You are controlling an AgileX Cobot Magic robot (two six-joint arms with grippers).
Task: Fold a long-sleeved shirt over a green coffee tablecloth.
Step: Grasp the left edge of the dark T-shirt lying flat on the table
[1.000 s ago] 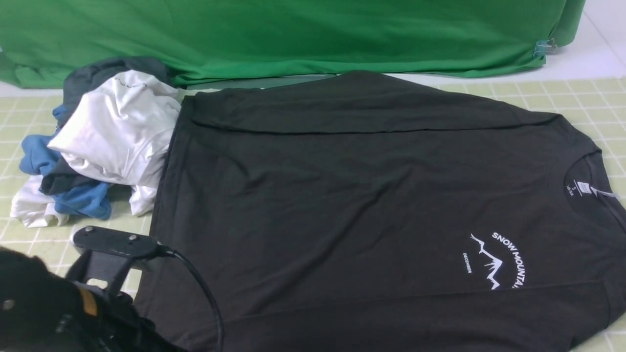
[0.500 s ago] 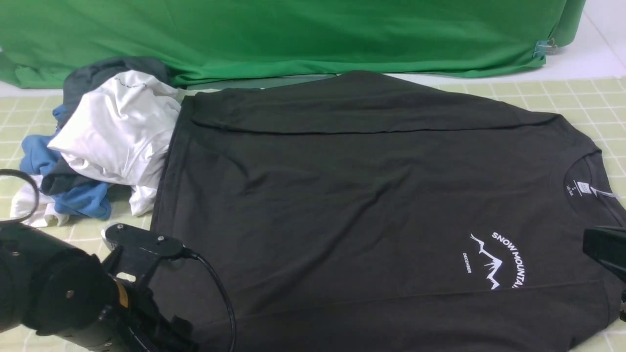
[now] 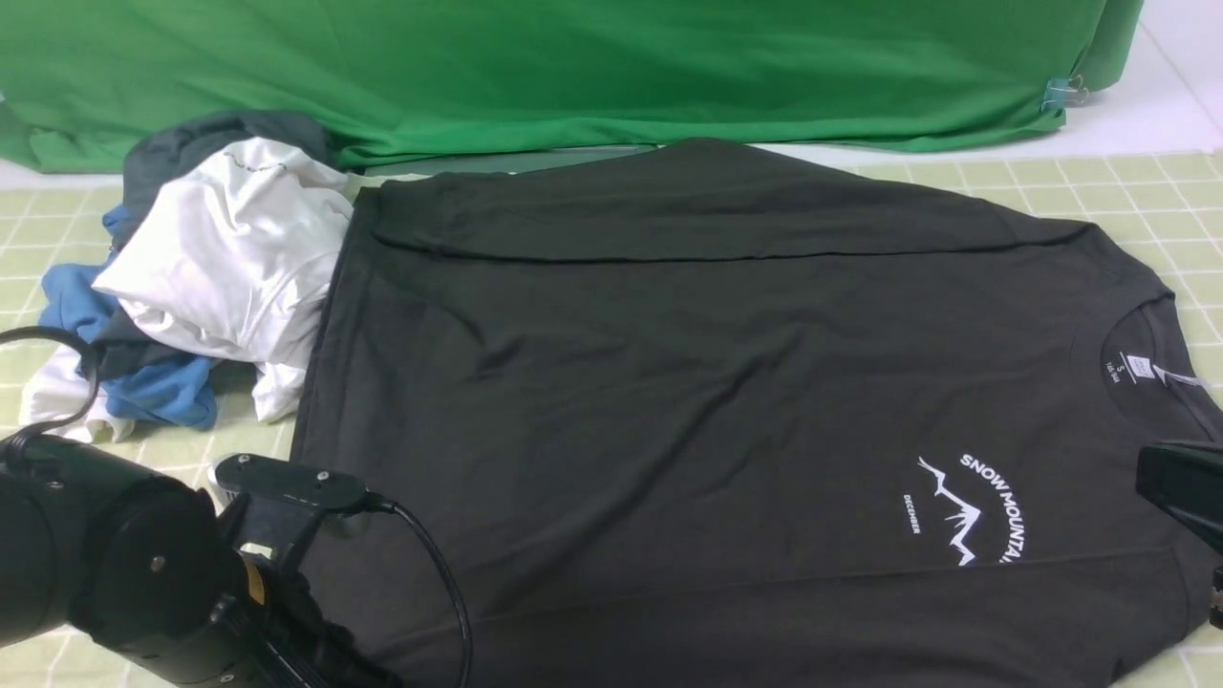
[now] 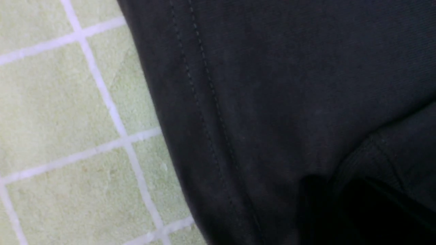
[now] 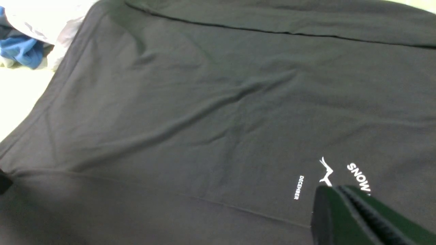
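long-sleeved shirt point(image 3: 669, 382): 1 | green coffee tablecloth point(image 3: 1099, 182): 1 | left jaws: cannot tell | right jaws: clenched

A staged robot test bench, lab-like: a gridded tablecloth point(image 3: 1099, 182) spread flat, a plain green sheet point(image 3: 573, 67) hung along the far edge by a clip point(image 3: 1059, 94), clothes point(image 3: 191, 277) heaped far left.

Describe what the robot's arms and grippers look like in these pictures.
The left arm is black, with a bulky rounded joint housing dotted with small screws, an orange strip beside it and a flat black plate bearing screws. A black cable curves from that plate. Of the right arm only a black wedge shows. The right gripper is dark, its inner faces ribbed.
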